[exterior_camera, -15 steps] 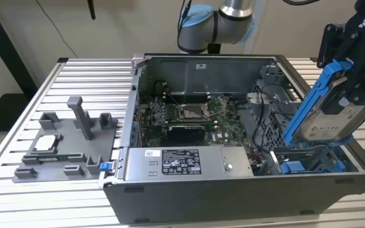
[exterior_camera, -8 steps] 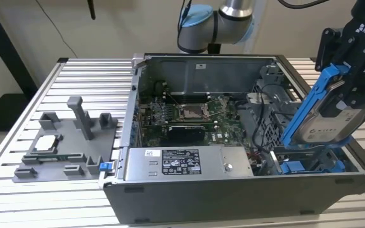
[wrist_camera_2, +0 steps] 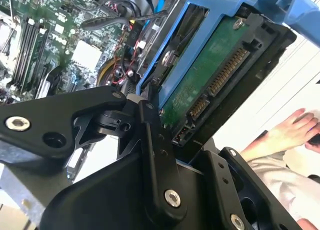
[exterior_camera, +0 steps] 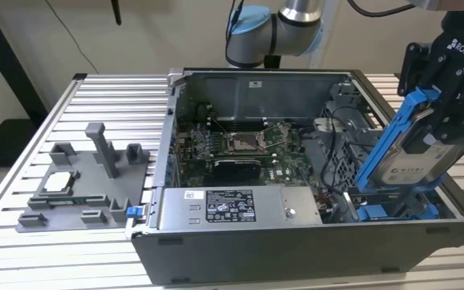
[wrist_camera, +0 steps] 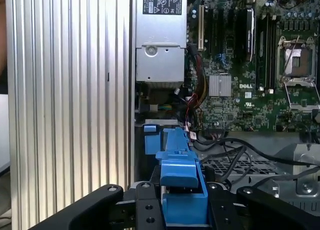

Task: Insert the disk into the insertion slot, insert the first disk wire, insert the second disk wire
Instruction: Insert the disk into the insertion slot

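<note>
The open computer case (exterior_camera: 296, 248) on the ribbed table (exterior_camera: 111, 96) is taken in whole by the exterior view, which is set above and in front of it at a moderate distance and faces down into it. In the first wrist view the scene is looked down upon past the gripper (wrist_camera: 184, 210) and the blue edge of the disk (wrist_camera: 180, 175), towards the power supply (wrist_camera: 160, 55) and motherboard (wrist_camera: 240, 105) (the table ribs are caught alongside). The second wrist view is set very close against the disk's green circuit-board side, with the motherboard beyond. Motherboard and disk are shared by all three views, the power supply by the exterior and first wrist views
</note>
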Robot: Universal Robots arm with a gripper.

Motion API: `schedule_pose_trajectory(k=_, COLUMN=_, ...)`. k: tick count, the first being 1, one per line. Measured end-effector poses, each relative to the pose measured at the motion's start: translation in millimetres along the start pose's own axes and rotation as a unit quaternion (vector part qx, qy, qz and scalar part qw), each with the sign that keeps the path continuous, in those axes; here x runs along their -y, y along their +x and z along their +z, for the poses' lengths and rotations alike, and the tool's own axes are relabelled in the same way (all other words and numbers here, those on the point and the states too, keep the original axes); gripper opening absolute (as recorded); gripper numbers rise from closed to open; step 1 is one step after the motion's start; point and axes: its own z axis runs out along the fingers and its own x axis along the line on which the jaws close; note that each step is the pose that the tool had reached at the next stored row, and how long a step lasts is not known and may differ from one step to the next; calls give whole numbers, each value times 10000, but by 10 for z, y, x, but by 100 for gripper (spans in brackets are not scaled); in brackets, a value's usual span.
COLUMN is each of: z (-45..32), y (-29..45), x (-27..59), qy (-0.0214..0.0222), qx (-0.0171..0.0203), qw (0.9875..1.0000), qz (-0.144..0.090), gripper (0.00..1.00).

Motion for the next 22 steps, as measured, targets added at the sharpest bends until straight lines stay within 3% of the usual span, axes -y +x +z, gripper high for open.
schedule_pose_trajectory(k=22, z=250, y=0, x=31, qy=-21, qx=14, qw=10000, qz=0, gripper=0)
